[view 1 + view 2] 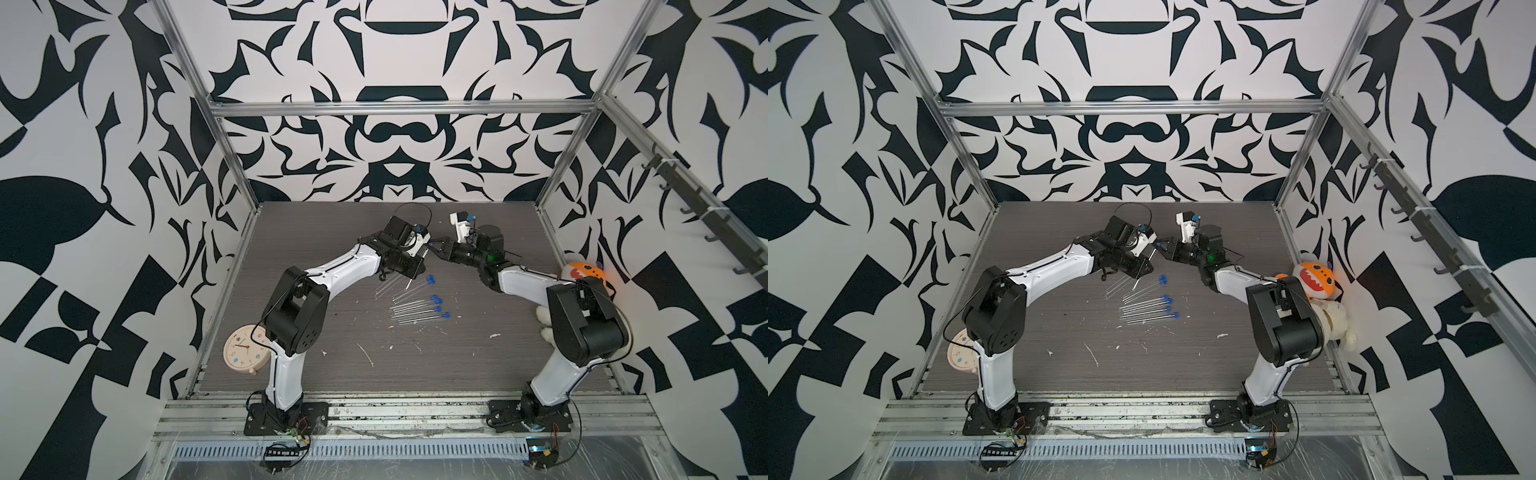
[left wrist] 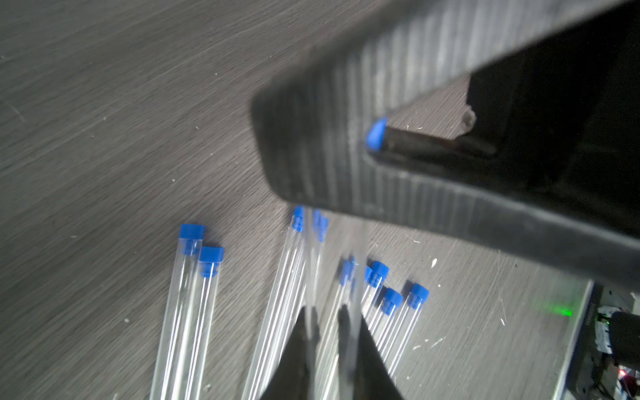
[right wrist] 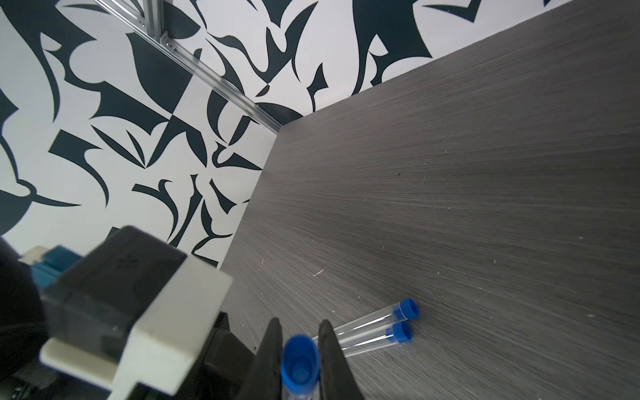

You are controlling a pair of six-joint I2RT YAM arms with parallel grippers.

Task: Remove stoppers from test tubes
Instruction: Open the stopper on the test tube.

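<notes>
Stopper [image 3: 299, 362], bright blue and hollow at its top, sits pinched between the two black fingers of the right tool [image 3: 300, 322], which is closed narrowly on it. A clear tube [image 3: 298, 393] shows just beneath it. Whether the stopper has begun to come off the tube's end cannot be told. The left tool [image 2: 323, 311] is clamped tight on that same tube further down its length. The tube runs tilted from the left tool up to the right one, clear of the worktop [image 1: 332, 257]. In both top views the stopper is a blue dot where the two tools meet.

Just nearer the camera than the tools, the other test tubes [image 1: 413, 309] lie flat on the worktop in a loose fan. Their stoppers [image 1: 437, 309] point toward the right arm's side, and the left wrist view shows eight blue ends.

The left arm [image 1: 345, 266] and the right arm [image 1: 523, 280] rise from bases on the near rail. Each bends at a high black elbow and reaches inward with a white forearm, and they meet over the rear middle of the worktop.

The worktop is dark grey wood grain, flecked with white. A round cream clock [image 1: 245, 349] stands at its left edge beside the left arm's base. An orange and white plush toy [image 1: 586, 272] rests against the right edge, behind the right arm's elbow. Walls [image 1: 399, 50] patterned in black and white enclose the space, braced by an aluminium frame [image 1: 399, 109].
</notes>
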